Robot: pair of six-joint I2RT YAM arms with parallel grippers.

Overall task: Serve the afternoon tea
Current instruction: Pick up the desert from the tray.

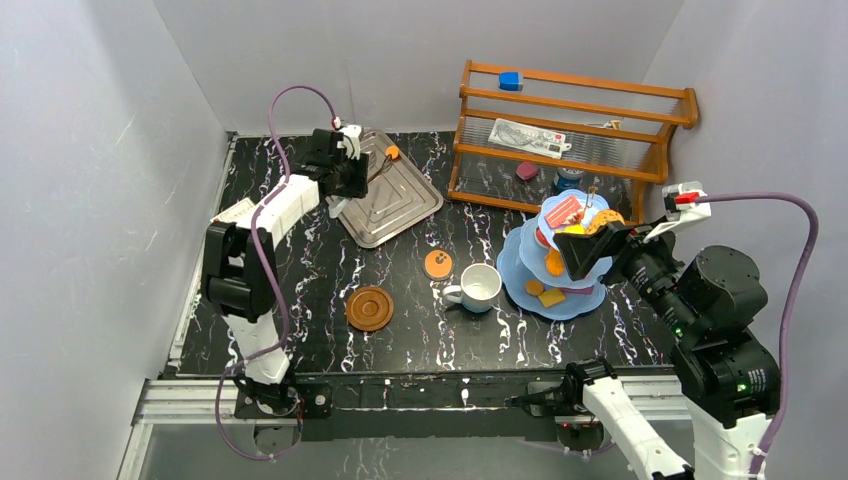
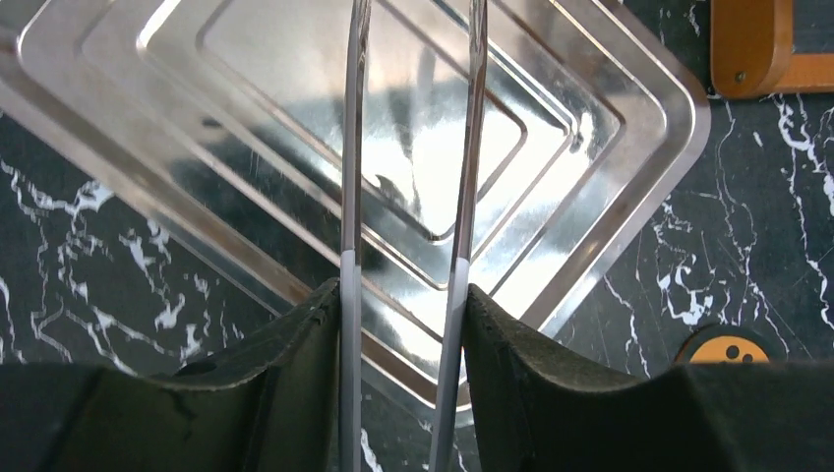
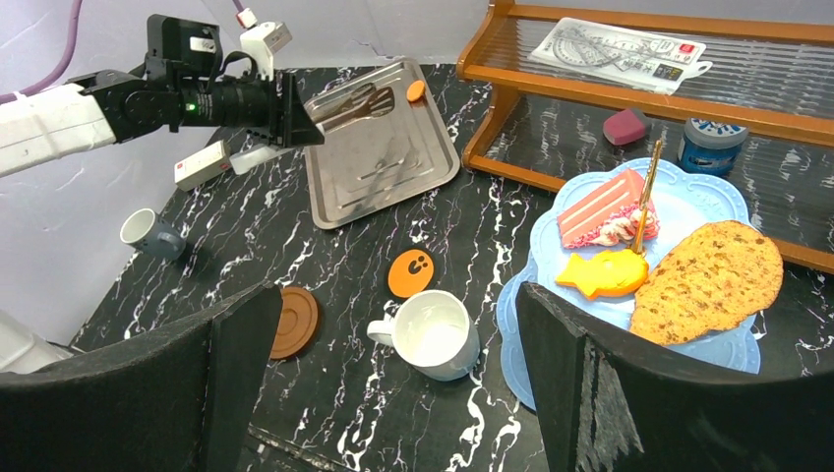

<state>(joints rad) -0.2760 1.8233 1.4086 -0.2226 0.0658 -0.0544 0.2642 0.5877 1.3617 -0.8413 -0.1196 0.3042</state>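
Observation:
My left gripper [image 1: 352,170] [image 2: 403,295] is partly open around the metal tongs [image 2: 464,147] [image 3: 349,103], holding them low over the silver tray [image 1: 400,205] [image 2: 610,108]. A small orange pastry [image 1: 392,152] [image 3: 416,90] lies on the tray just past the tong tips. My right gripper [image 1: 590,250] [image 3: 395,295] hangs open and empty beside the light-blue stand [image 1: 520,270] [image 3: 688,211], which carries a pink cake [image 3: 602,208], an orange fish cake [image 3: 602,273] and a cookie [image 3: 710,280]. The white mug [image 1: 481,287] [image 3: 433,334] stands left of the stand, near a round orange coaster [image 1: 438,264] and a brown saucer [image 1: 369,308].
A grey mug [image 3: 149,234] stands at the table's left side, hidden behind the left arm in the top view. A wooden shelf [image 1: 570,130] with small items fills the back right. Walls close in on both sides.

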